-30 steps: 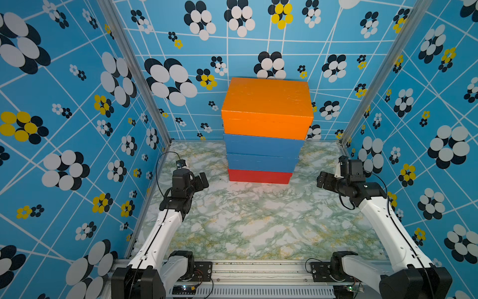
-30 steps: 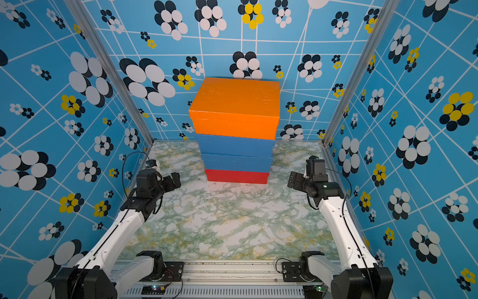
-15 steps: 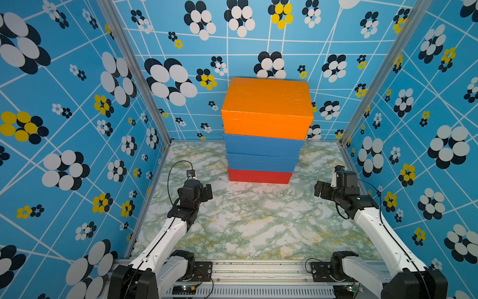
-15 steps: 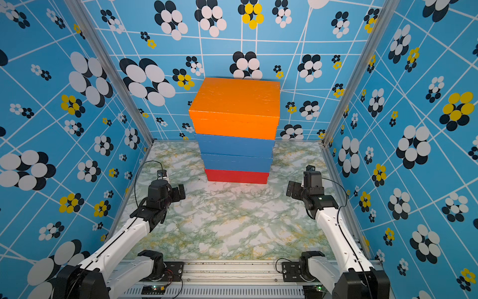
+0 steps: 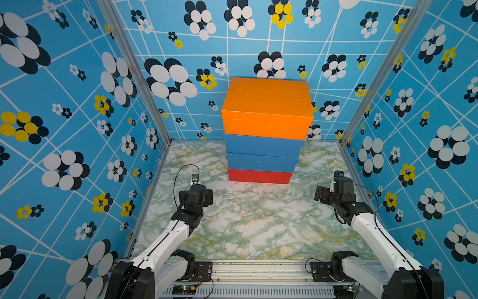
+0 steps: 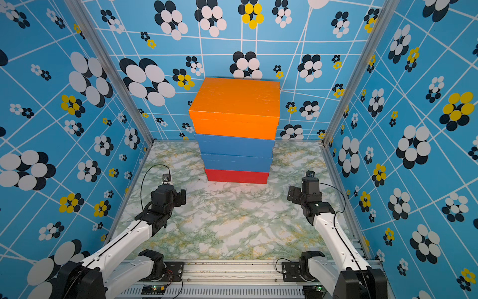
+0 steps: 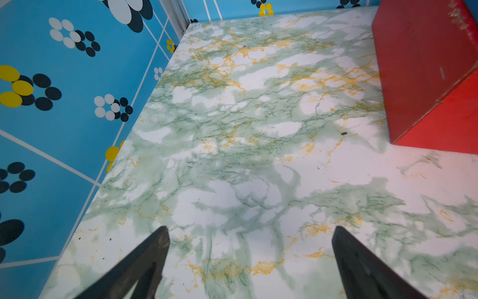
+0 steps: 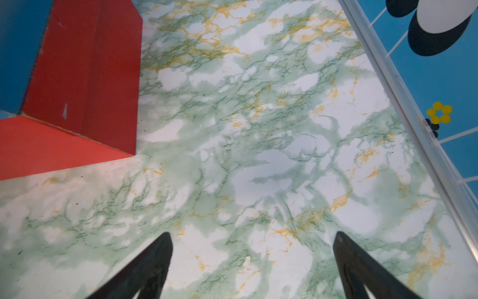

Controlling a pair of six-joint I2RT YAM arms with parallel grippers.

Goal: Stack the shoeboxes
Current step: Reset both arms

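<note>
Calling this one pretty much stacked, judging by the pile: seeing the red shoebox [image 5: 260,176] at the bottom, lower blue shoebox [image 5: 261,163] and upper blue shoebox [image 5: 262,145] over it, orange shoebox [image 5: 266,103] on top. Sitting ahead of both pincers and between them, well apart from the tips. Hovering left pincer [image 7: 250,229] and right pincer [image 8: 253,234] spread wide, pinching nothing, over bare marble-look tabletop [image 5: 258,222]. Probably parking next, so: backing straight away from the pile, not swinging inward toward the red corners, going slow. Looking tall enough to be tipping on any bump.
</note>
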